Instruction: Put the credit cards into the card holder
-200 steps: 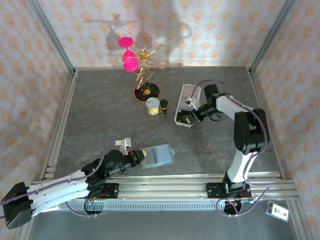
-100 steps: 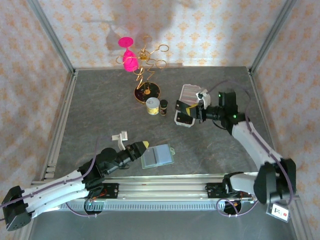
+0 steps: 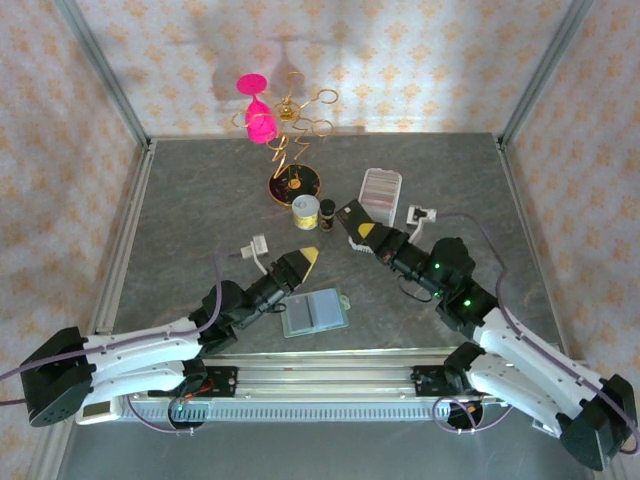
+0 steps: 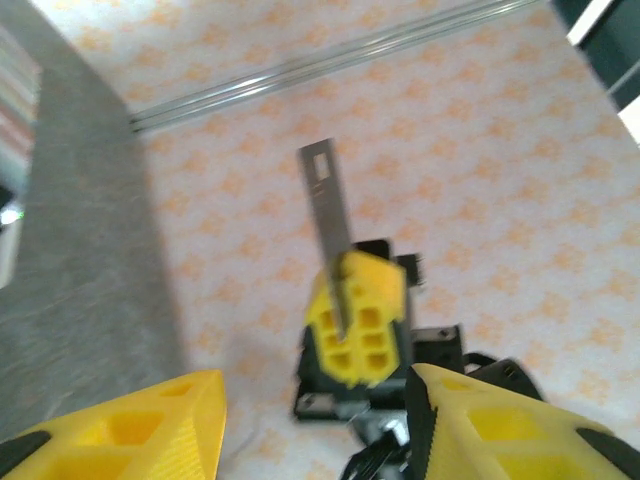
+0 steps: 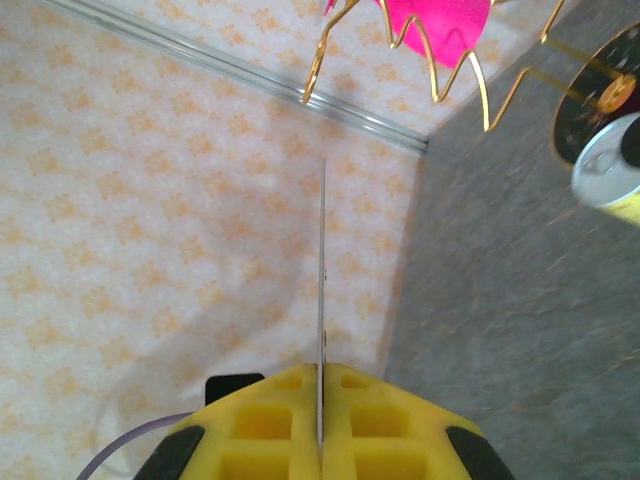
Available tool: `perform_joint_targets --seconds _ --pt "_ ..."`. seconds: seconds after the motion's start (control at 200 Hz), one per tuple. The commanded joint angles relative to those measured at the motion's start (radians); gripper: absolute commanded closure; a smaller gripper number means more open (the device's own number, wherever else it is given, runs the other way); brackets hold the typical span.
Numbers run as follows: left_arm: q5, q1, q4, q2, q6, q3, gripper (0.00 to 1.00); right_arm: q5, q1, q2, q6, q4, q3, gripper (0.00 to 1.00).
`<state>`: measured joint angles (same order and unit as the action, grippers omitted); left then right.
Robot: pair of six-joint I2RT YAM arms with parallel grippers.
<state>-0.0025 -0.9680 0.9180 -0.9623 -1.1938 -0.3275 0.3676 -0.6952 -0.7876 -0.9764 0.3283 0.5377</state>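
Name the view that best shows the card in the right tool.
Left wrist: the card shows its grey face, pinched in the right tool. Right wrist gets the card edge-on; top external shows the card as a dark rectangle.

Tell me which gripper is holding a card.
The right gripper: its jaws are shut on a credit card. The left gripper stands open, holding nothing.

Grey credit card (image 4: 328, 205), yellow fingers (image 4: 372, 325)

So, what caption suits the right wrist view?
Right pincer shut on a card, seen edge-on.
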Motion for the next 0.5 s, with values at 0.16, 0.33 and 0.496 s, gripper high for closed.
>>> perform_joint_targets --seconds 0.16,0.33,0.496 --pt "-0.073 -0.015 0.078 -0.029 -0.036 -0.057 0.59 -0.200 -0.195 -0.063 -0.071 0.168 0.021 1.00" --pt "-0.101 -0.016 0.055 -0.015 -0.044 -0.061 0.65 -0.200 -0.255 -0.111 -0.022 0.162 0.078 1.00" --pt "-0.082 -0.017 0.084 -0.017 -0.037 -0.074 0.77 -0.213 -0.307 -0.152 -0.020 0.205 0.090 1.00"
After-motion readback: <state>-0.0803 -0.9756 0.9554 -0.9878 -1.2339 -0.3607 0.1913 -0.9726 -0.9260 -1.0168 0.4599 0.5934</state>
